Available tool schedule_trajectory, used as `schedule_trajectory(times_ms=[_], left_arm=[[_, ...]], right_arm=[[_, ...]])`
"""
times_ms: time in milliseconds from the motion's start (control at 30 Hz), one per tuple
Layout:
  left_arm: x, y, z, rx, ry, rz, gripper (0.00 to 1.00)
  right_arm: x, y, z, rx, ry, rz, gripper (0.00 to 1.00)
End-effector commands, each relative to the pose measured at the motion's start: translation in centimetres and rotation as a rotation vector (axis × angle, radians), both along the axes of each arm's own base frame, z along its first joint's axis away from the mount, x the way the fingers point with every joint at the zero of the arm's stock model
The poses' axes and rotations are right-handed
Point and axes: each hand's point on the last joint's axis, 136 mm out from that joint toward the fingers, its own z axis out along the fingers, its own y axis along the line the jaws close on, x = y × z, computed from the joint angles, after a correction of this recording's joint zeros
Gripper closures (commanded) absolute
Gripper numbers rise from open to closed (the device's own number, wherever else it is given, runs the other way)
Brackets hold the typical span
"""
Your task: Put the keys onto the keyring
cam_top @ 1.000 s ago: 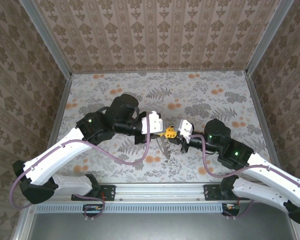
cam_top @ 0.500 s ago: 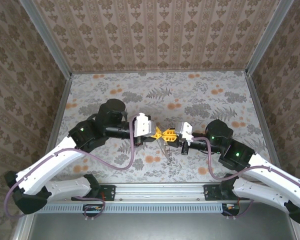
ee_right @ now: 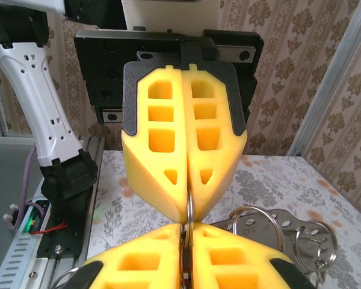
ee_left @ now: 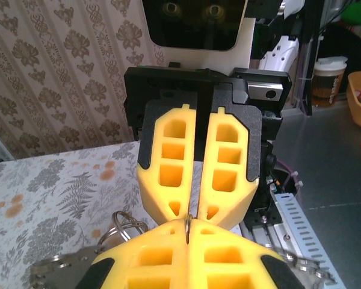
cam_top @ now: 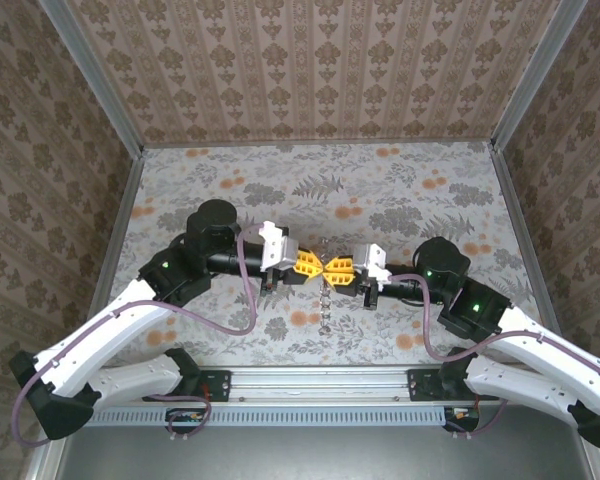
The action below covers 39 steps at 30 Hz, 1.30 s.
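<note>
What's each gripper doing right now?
Left gripper: closed on the keyring.
Right gripper: a hair apart around the keyring; whether it grips cannot be told.

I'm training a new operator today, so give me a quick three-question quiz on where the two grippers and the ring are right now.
1. True or false: the left gripper and the right gripper meet tip to tip above the table.
2. Multiple choice: the thin keyring is (a) lying flat on the table, (b) pinched between the left gripper's yellow fingers, (c) hooked on the wall.
3. Short answer: in the top view, what hangs just below the meeting fingertips?
Key: 1 true; 2 b; 3 a bunch of rings and metal pieces.
</note>
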Motion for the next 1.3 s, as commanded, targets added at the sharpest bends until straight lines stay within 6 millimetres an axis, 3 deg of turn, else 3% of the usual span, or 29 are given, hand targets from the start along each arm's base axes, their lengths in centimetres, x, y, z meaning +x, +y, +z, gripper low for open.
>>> schedule_trajectory(times_ms=[0,200,900,1267], left_arm=[[-0.2,-0.1,4.4,-0.178,-0.083,-0.022,1.0],[-0.2,0.1,5.1,-0.222,-0.088,-0.018,1.0],[-1.9,0.2,7.7,-0.409,-0.01,-0.178,1.0],[-2.4,-0.7,6.9,-0.362,0.01,-0.215,1.0]], right_arm=[[-1.3,0.5,0.5,0.008,0.0,0.075,0.85],[-1.2,0.3,0.5,0.017,-0.005,0.059,0.81],[-0.8,-0.4,1.3,0.076,-0.049,0.013,0.84],[-0.8,-0.8,1.7,0.088,-0.07,-0.003,1.0]])
